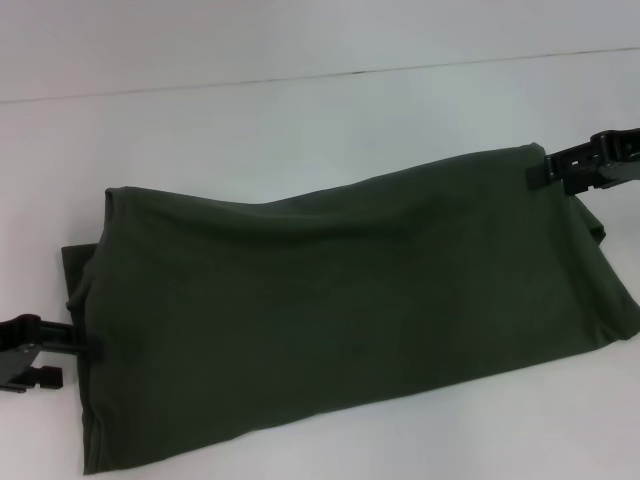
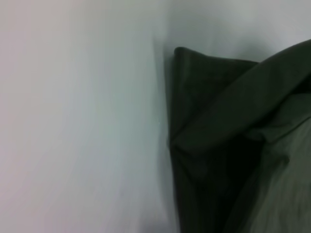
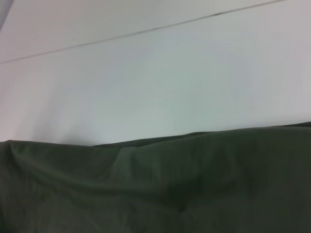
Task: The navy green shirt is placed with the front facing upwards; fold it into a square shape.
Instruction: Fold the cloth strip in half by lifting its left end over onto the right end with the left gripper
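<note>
Navy green shirt (image 1: 350, 310) lies plain side up on the white table (image 1: 300, 110), stretched between both claws. Left gripper (image 1: 85, 345) sits at its near-left edge, right gripper (image 1: 535, 172) at the far-right corner; neither is clamped on cloth. Risk: a thin pinch slips mid-carry, the fold drops skewed. Layers bunched beside the left claw could drag unevenly.

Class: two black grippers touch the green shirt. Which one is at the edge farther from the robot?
The right gripper, at the navy green shirt's far edge. The left gripper sits at the near side edge, closer to the robot.
</note>
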Controlling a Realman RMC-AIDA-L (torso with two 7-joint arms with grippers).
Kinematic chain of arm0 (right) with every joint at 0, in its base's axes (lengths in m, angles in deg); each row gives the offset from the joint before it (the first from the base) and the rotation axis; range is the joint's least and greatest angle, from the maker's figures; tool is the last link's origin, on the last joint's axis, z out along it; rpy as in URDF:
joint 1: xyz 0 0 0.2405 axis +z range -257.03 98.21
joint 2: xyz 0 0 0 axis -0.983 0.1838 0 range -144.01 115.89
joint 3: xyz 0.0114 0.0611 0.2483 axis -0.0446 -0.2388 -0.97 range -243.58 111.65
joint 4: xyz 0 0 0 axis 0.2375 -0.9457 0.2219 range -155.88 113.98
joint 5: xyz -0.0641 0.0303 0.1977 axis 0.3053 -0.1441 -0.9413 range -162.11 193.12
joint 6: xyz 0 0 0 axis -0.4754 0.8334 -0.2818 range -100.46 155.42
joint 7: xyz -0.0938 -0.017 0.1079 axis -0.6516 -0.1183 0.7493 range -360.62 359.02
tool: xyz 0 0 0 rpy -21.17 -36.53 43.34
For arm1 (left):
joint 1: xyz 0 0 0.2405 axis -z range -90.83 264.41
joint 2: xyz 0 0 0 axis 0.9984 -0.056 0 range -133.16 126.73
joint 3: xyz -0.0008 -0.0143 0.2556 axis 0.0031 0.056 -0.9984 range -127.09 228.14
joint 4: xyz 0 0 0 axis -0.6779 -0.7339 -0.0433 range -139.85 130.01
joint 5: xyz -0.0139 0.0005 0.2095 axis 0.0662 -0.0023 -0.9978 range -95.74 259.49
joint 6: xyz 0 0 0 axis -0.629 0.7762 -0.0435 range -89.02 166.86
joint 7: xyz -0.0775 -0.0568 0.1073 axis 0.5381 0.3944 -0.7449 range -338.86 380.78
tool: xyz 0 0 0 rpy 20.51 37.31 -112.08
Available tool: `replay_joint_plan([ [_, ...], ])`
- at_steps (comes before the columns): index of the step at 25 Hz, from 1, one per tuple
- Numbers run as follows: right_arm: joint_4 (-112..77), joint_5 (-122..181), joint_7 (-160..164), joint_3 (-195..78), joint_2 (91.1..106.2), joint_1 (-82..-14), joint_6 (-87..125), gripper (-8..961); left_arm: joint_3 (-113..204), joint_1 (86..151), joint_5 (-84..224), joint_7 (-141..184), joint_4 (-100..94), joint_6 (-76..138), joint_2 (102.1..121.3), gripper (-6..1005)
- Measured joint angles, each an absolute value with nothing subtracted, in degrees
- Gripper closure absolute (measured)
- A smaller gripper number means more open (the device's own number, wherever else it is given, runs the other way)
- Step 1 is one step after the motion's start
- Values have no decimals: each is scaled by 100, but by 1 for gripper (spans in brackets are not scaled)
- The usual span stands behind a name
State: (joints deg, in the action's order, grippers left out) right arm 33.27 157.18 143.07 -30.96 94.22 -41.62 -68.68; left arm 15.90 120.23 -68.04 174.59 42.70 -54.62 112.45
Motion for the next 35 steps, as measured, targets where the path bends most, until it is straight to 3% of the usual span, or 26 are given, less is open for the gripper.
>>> replay_joint_plan([
  [35, 3327, 15727, 14307, -3187, 9412, -4226, -6899, 156, 1435, 12151, -6806, 17439, 4007, -5323, 11280, 295],
])
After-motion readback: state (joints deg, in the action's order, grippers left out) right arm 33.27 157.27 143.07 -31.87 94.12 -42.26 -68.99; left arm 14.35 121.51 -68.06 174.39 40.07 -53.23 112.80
